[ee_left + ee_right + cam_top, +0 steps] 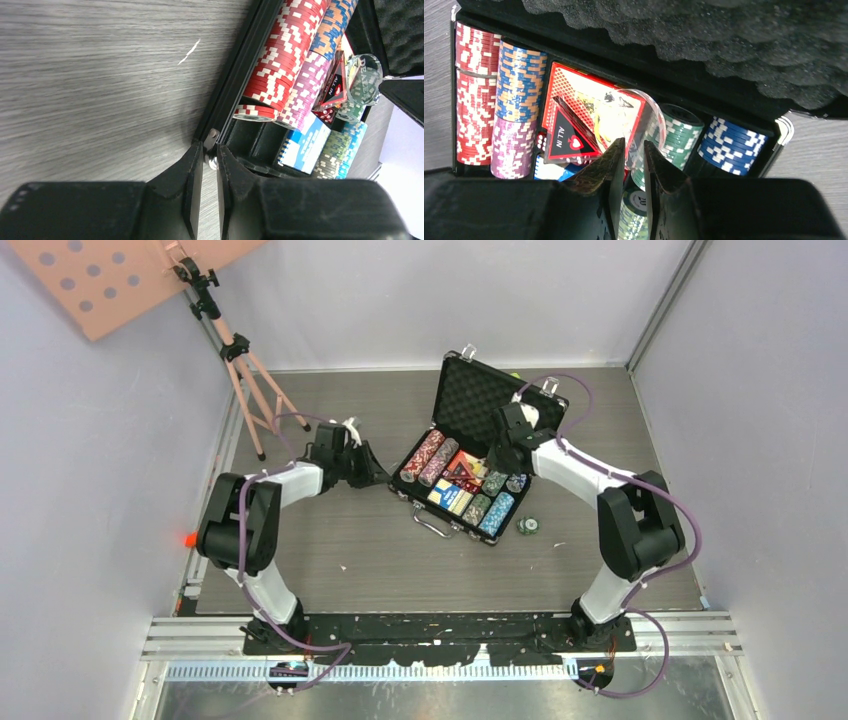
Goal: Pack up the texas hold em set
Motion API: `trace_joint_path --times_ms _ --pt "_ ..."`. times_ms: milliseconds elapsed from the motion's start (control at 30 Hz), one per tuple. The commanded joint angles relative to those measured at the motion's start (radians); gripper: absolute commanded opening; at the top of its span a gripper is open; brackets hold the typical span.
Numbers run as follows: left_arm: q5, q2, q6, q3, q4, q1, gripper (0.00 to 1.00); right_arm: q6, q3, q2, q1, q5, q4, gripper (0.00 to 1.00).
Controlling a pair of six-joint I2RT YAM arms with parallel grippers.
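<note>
The black briefcase (497,398) lies open at mid-table, its foam lid (704,35) raised. Rows of poker chips (280,55) fill it, along with a red deck (594,102), a blue deck (305,145), red dice (540,140) and an "ALL IN" plaque (566,137). My left gripper (210,147) is at the case's left corner (383,477), its jaws nearly together around a small metal stud (214,134) on the rim. My right gripper (634,145) hangs over the decks (487,465), pinching a clear round dealer disc (365,80) that stands on edge.
A small stack of loose chips (527,527) sits on the table just right of the case's front corner. A pink tripod (245,370) stands at the back left under a pink perforated board (110,275). Walls enclose the table on three sides.
</note>
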Motion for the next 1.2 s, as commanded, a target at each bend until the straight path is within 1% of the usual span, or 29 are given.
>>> trace_joint_path --times_ms 0,133,300,433,500,567,667,700,900,1100,1167 --pt "-0.074 -0.084 0.039 -0.013 -0.097 0.037 0.0 -0.015 0.062 0.044 0.013 0.058 0.0 0.26" --pt "-0.056 -0.116 0.022 -0.048 -0.084 0.037 0.0 0.009 0.065 0.082 0.014 0.038 0.017 0.26" --pt "-0.041 -0.148 0.012 -0.085 -0.07 0.037 0.0 0.033 0.069 0.125 0.019 -0.034 0.071 0.25" --pt "-0.029 -0.15 0.015 -0.091 -0.069 0.037 0.0 0.03 0.089 0.105 0.02 -0.042 0.054 0.26" --pt "-0.02 -0.155 0.014 -0.09 -0.063 0.037 0.03 0.016 0.083 0.067 0.02 -0.014 0.041 0.28" --pt "-0.006 -0.157 0.012 -0.088 -0.056 0.037 0.1 -0.007 0.081 0.029 0.02 0.021 0.013 0.31" --pt "0.011 -0.165 0.005 -0.095 -0.055 0.036 0.17 -0.029 0.081 -0.007 0.012 0.073 -0.034 0.31" --pt "0.017 -0.168 0.003 -0.099 -0.03 0.036 0.18 -0.032 0.075 -0.022 0.008 0.081 -0.05 0.31" --pt "0.025 -0.182 0.0 -0.107 -0.031 0.034 0.24 -0.029 0.029 -0.044 -0.01 0.091 -0.054 0.31" --pt "0.026 -0.212 0.002 -0.105 -0.046 0.035 0.27 -0.007 0.031 0.015 -0.01 0.054 -0.02 0.31" --pt "0.022 -0.227 0.006 -0.104 -0.078 0.035 0.27 0.002 0.034 0.036 -0.011 0.036 -0.008 0.31"
